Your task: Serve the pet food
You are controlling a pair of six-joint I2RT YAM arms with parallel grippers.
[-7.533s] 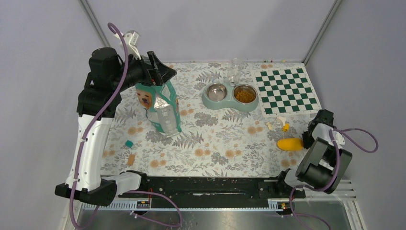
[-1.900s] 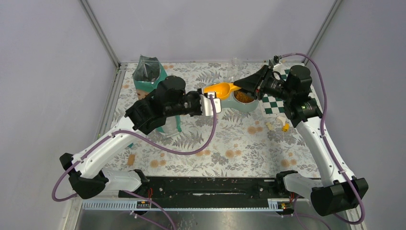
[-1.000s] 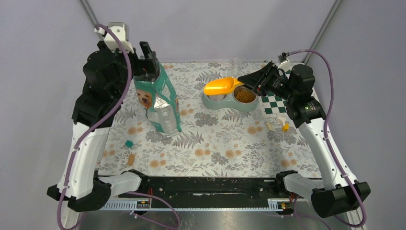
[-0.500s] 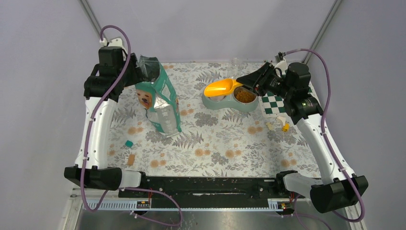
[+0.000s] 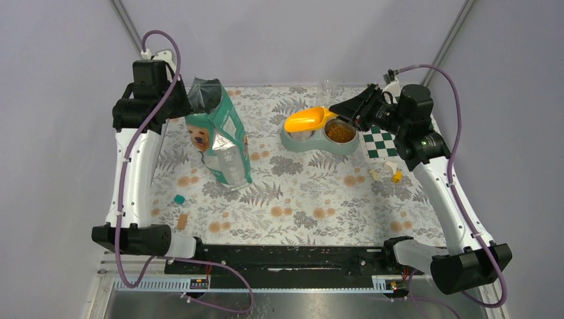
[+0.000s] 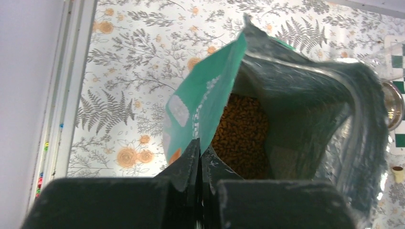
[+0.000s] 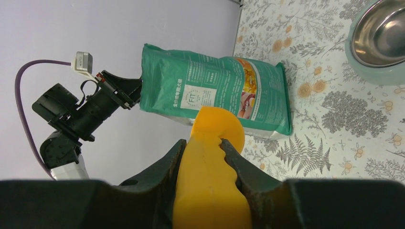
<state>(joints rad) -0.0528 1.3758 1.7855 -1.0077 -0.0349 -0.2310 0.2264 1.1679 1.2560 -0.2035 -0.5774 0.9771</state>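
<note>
Both grippers busy, teal bag upright toward the counter's left edge, left gripper clamped on its open rim, kibble heaped inside, farther right the right gripper squeezing a yellow scoop above the feeder's left bowl, more kibble in the right bowl.

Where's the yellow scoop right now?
Top view, right of centre: the scoop is held in the right gripper, hovering over the feeder's empty left bowl.
</note>
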